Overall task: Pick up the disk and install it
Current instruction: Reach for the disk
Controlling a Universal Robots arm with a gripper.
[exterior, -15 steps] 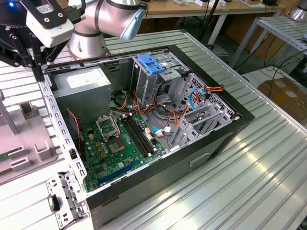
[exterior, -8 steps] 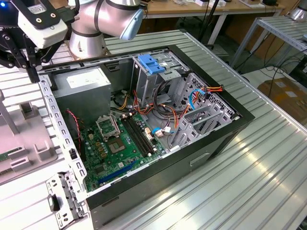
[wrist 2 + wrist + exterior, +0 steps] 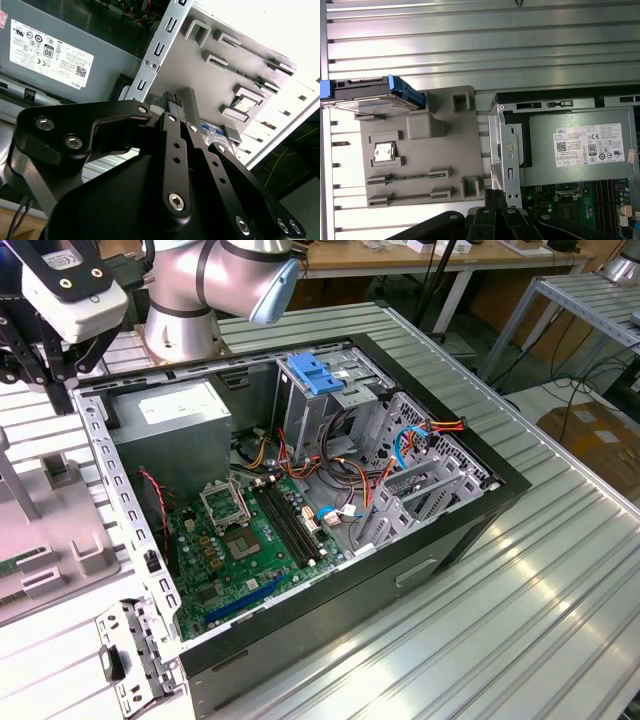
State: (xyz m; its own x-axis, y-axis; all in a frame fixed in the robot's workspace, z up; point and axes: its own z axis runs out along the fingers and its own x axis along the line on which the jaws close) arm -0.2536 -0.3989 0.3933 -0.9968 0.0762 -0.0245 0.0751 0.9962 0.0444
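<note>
First wrist view: disk (image 3: 372, 98) parked on grey fixture (image 3: 420, 165) beside open case (image 3: 509, 150), presumably staged for pickup; hand (image 3: 499, 196) clenched, empty, near case edge.

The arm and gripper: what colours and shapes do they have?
The arm has rounded silver-grey joints with a light blue cap. The gripper is matt black, built of flat linked bars with silver screw heads.

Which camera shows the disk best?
The first wrist view: the disk sits at one corner of the grey fixture, its silver top and blue rails plain. The second wrist view gives a sliver of what looks like its label beside the end effector; the exterior view gives the fixture beside the case.
</note>
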